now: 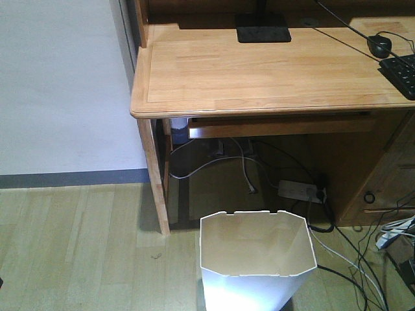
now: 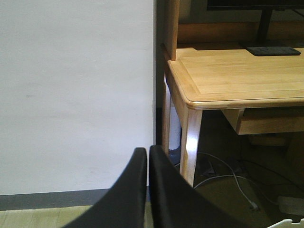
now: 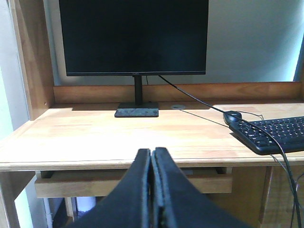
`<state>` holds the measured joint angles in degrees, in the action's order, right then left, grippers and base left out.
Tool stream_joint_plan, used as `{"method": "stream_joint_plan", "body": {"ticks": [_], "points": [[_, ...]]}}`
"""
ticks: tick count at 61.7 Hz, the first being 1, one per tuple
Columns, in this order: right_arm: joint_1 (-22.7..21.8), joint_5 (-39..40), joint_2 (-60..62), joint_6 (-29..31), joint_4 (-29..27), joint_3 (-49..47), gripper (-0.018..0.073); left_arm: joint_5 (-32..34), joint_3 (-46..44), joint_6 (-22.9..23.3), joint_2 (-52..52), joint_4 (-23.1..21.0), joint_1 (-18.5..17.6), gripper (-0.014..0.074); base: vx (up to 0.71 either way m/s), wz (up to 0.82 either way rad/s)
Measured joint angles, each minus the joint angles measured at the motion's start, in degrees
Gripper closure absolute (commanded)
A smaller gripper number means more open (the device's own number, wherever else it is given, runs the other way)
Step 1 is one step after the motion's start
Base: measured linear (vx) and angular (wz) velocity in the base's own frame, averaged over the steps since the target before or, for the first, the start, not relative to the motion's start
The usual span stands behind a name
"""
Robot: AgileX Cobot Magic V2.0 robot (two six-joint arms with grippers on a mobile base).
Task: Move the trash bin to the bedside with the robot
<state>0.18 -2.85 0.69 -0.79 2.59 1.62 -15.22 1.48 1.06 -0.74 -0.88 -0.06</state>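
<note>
Front view: the trash bin (image 1: 249, 291) stands upright on the wooden floor (image 1: 78, 246) at lower centre of the frame, just in front of the table (image 1: 259, 71) and right of its near leg. I see nothing inside it. Neither gripper touches it. Cables and a power strip (image 1: 298, 190) lie under the table behind the bin.

Left wrist view: the left gripper (image 2: 147, 151) is closed, fingers all but meeting, with nothing between them. It faces the white wall (image 2: 76, 95) beside the table's corner. A sliver of the bin's rim shows at the lower right corner of the frame.

Right wrist view: the right gripper (image 3: 151, 152) is closed on nothing, fingers pressed together, level with the table edge. A dark monitor (image 3: 135, 35) stands at upper centre, with a mouse (image 3: 232, 116) and keyboard (image 3: 280, 133) at right.
</note>
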Motion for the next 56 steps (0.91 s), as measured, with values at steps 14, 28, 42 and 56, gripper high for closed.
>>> {"method": "stream_joint_plan", "body": {"ticks": [14, 28, 42, 56], "points": [[0.0, 1.1, 0.0, 0.8, 0.0, 0.0, 0.0568, 0.0, 0.0, 0.0, 0.0, 0.0, 0.0, 0.0603, 0.00, 0.00], [0.0, 4.0, 0.0, 1.1, -0.4, 0.0, 0.0568, 0.0, 0.0, 0.0, 0.0, 0.0, 0.0, 0.0603, 0.00, 0.00], [0.0, 2.0, -4.3, 1.2, -3.6, -5.0, 0.0568, 0.0, 0.0, 0.0, 0.0, 0.0, 0.0, 0.0603, 0.00, 0.00], [0.0, -1.0, -15.6, 1.2, -4.4, -13.5, 0.0568, 0.0, 0.0, 0.0, 0.0, 0.0, 0.0, 0.0603, 0.00, 0.00]]}}
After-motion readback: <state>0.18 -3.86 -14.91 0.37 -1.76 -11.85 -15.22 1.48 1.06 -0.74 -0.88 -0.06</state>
